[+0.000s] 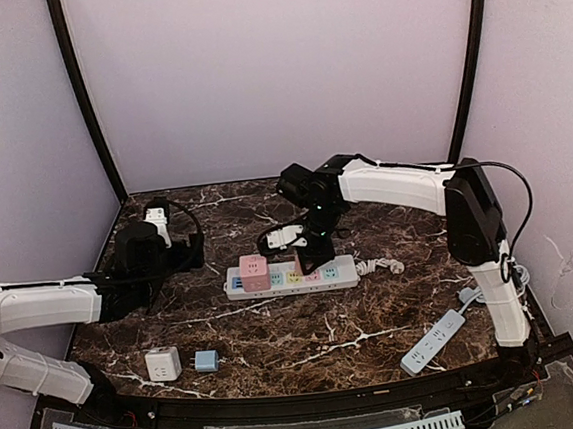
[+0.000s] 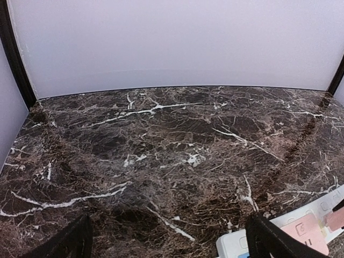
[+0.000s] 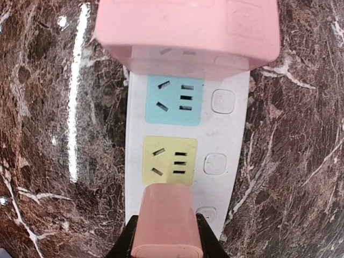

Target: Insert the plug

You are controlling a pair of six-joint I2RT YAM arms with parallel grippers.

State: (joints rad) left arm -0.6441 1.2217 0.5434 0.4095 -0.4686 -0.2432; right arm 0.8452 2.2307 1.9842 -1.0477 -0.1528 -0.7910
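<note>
Right wrist view, bottom centre: right claw [image 3: 165, 239] clamps the pink plug [image 3: 164, 209] over the power strip [image 3: 226, 134], apparently not yet seated; left claw [image 2: 169, 243] gapes wide.

The overhead camera behind me sees the whole bench [image 1: 307, 333]. My right wrist looks straight down, close, on the power strip [image 3: 236, 134]; my left wrist skims low, sharing it.

Soft, even light fills the booth and shadows are faint. In the right wrist view a bright streak of glare runs down the glossy bench [image 3: 43, 134] left of the power strip [image 3: 228, 131]. The pink plug [image 3: 166, 220] at the strip's near end looks slightly soft. The left wrist view bows the bench's edge beyond the strip.
</note>
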